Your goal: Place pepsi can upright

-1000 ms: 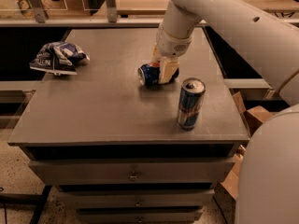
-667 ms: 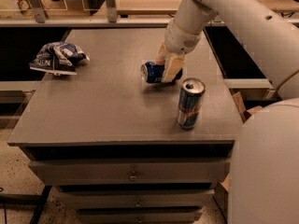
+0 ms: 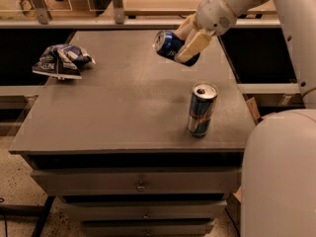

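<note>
The pepsi can [image 3: 168, 45], short and dark blue with a silver end facing left, is held lying on its side in the air above the back right part of the grey tabletop [image 3: 123, 102]. My gripper [image 3: 189, 43] comes in from the upper right on the white arm and is shut on the pepsi can, with one cream finger [image 3: 192, 46] across its front. The can is well clear of the table surface.
A taller blue-and-silver can [image 3: 201, 109] stands upright near the table's front right, below and right of the held can. A wrinkled blue-white snack bag [image 3: 61, 61] lies at the left. Drawers sit under the tabletop. A shelf rail runs behind the table.
The pepsi can lay on the table in my gripper's grasp; now it has been lifted off the surface, still on its side, as the arm rose.
</note>
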Robot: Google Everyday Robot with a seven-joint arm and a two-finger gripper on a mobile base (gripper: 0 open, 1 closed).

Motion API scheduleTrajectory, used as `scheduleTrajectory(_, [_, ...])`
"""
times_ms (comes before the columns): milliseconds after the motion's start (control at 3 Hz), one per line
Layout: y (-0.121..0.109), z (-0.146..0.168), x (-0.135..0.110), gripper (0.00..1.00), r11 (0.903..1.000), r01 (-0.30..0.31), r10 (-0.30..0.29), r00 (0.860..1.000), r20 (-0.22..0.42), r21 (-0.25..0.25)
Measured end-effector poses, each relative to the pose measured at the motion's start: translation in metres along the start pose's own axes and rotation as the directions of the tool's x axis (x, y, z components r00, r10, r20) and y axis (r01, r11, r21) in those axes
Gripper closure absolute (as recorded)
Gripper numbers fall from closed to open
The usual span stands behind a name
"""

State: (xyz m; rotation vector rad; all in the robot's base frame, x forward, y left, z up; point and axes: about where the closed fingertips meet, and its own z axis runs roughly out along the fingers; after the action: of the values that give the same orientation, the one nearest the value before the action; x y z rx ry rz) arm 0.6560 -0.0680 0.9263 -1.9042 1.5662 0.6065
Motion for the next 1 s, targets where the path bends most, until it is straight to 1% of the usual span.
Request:
scheduleTrajectory(333, [-0.014,-0.019,-0.026,1.00,0.9972,0.027,-0.032,0.997,0.070,0.070])
scheduleTrajectory(667, [-0.016,-0.013,-0.015,1.00,0.9954,0.007,-0.018,0.993,0.115,0.095])
scheduleTrajectory(1000, [-0.008,-0.017,-0.007,1.00,0.9869,0.000,-0.030,0.982,0.187,0.161])
